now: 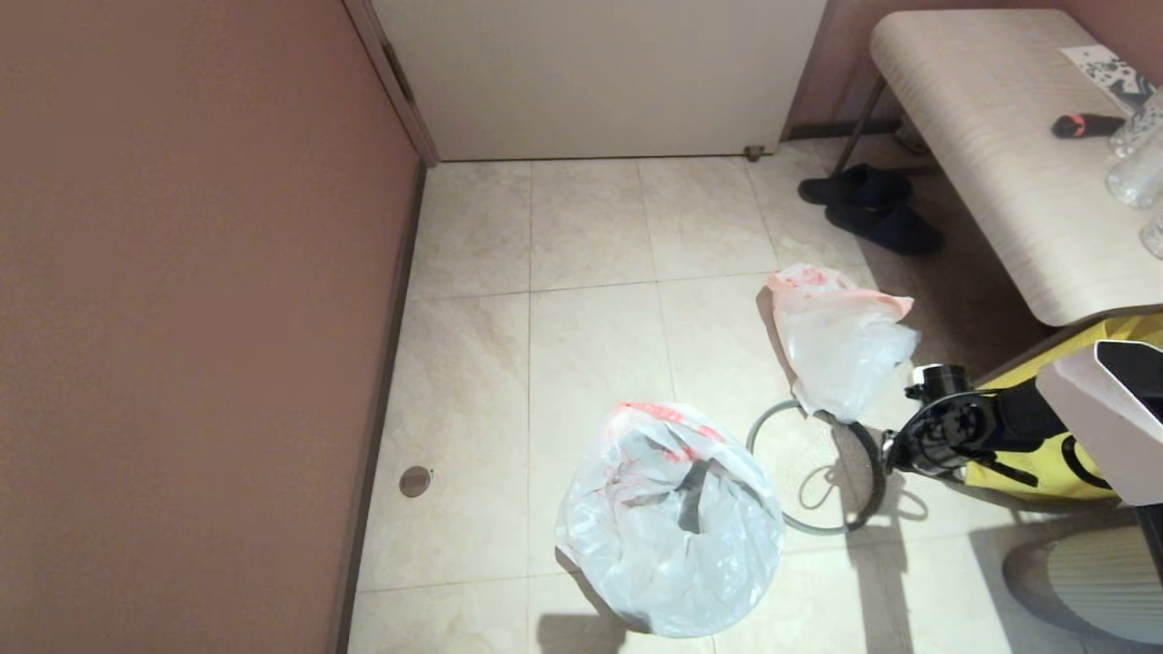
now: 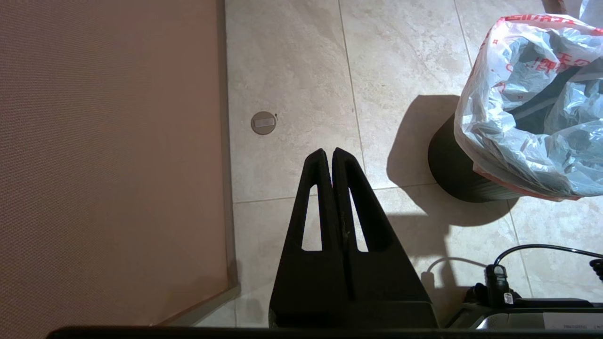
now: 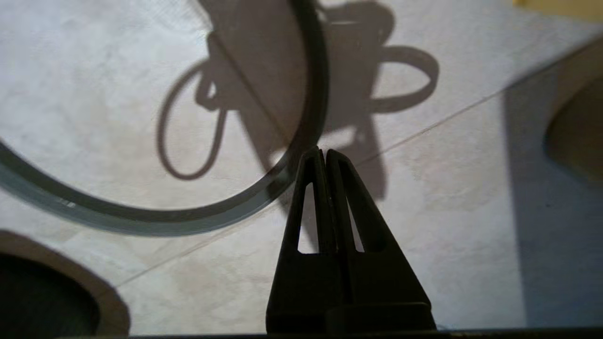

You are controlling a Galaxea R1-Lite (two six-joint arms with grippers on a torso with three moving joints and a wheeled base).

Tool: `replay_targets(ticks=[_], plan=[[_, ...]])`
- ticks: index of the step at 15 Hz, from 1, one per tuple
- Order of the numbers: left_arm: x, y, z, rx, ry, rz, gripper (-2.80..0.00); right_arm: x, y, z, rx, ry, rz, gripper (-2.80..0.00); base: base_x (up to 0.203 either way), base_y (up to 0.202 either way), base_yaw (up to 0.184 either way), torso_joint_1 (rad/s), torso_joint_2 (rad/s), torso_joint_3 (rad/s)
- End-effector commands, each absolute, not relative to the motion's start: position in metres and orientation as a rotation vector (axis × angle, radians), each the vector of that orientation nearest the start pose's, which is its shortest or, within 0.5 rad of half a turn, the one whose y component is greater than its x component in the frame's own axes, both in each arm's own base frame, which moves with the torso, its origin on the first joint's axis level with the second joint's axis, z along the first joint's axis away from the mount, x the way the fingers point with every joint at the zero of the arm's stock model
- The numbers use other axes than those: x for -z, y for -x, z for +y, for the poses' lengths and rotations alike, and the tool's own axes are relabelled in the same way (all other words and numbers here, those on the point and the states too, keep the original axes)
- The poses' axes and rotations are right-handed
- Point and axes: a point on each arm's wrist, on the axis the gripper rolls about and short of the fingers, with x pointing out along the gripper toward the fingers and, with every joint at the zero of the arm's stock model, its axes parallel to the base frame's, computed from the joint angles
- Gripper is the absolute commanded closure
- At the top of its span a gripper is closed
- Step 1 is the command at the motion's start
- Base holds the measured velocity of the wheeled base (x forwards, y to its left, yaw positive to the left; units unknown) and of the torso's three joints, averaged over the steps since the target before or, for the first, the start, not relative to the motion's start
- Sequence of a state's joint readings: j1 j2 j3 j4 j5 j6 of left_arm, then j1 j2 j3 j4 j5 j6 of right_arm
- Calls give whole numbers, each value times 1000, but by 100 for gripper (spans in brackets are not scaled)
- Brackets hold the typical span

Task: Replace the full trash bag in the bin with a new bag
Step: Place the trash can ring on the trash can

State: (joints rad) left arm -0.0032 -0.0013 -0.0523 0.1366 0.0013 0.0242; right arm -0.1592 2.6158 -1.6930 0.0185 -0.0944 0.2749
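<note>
1. The tiled floor (image 1: pixel 591 300) fills most of my view, with a brown wall (image 1: pixel 182 272) on my left and a pale door (image 1: pixel 600 73) ahead.
2. A tabletop (image 1: pixel 999 154) stands at my far right, with a pair of dark shoes (image 1: pixel 872 209) on the floor beside its leg.
3. The bin (image 2: pixel 459 169) stands on the floor close in front of me, small, round and black, lined with a crumpled white bag (image 1: pixel 672 527) whose rim drapes over its edge.
4. The old bag (image 1: pixel 840 341) lies limp on the floor beyond the bin and to its right, its pink-red band at the far end.
5. The grey hoop (image 1: pixel 772 427) lies flat on the floor just right of the bin; the old bag's near end overlaps its far edge.
6. My right end effector (image 3: pixel 324 153) points down with its tips just over the hoop's band, fingers pressed together and holding nothing.
7. My left end effector (image 2: pixel 327 153) hangs parked over bare floor near the wall, fingers also pressed together and empty.
</note>
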Motion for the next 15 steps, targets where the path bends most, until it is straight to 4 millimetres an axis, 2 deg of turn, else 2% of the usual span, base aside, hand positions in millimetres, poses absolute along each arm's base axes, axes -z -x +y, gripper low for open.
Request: replay_targets(ticks=[1,2,5,8,11,15], plan=[[-76,27,0,3,-25,84,0,58,-481,-105,362,-260,951,0,0,0,0,0,0,0],[-76,27,0,3,-25,86,0,66,-480,-108,322,-263,978,0,0,0,0,0,0,0],[-76,27,0,3,-25,86,0,72,-477,-108,248,-259,1023,0,0,0,0,0,0,0],[-76,27,0,3,-25,84,0,80,-486,-108,158,-172,1028,0,0,0,0,0,0,0],[-76,27,0,3,-25,84,0,87,-484,-107,90,-165,1039,0,0,0,0,0,0,0],[-76,27,0,3,-25,84,0,96,-488,-109,57,-114,1031,0,0,0,0,0,0,0]])
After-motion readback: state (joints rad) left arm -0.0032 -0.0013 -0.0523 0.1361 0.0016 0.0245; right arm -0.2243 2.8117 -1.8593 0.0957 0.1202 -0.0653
